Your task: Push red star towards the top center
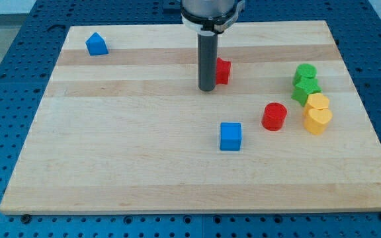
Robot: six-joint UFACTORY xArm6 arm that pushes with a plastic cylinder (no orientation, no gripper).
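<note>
Right now my tip [207, 88] touches the red star [223, 71] from the view's left; no gripper shows

The board [144, 165] is pale wood with lengthwise grain bands (over a blue perforated table [5, 39]). Near its far left corner, a blue block [96, 44]; a blue cube [230, 136] sits mid-board. The red star [222, 71] and red cylinder [274, 116] match; toward the right edge, two green blocks [305, 82] and two yellow blocks [317, 112]. My tip [207, 88] is dark grey.
</note>
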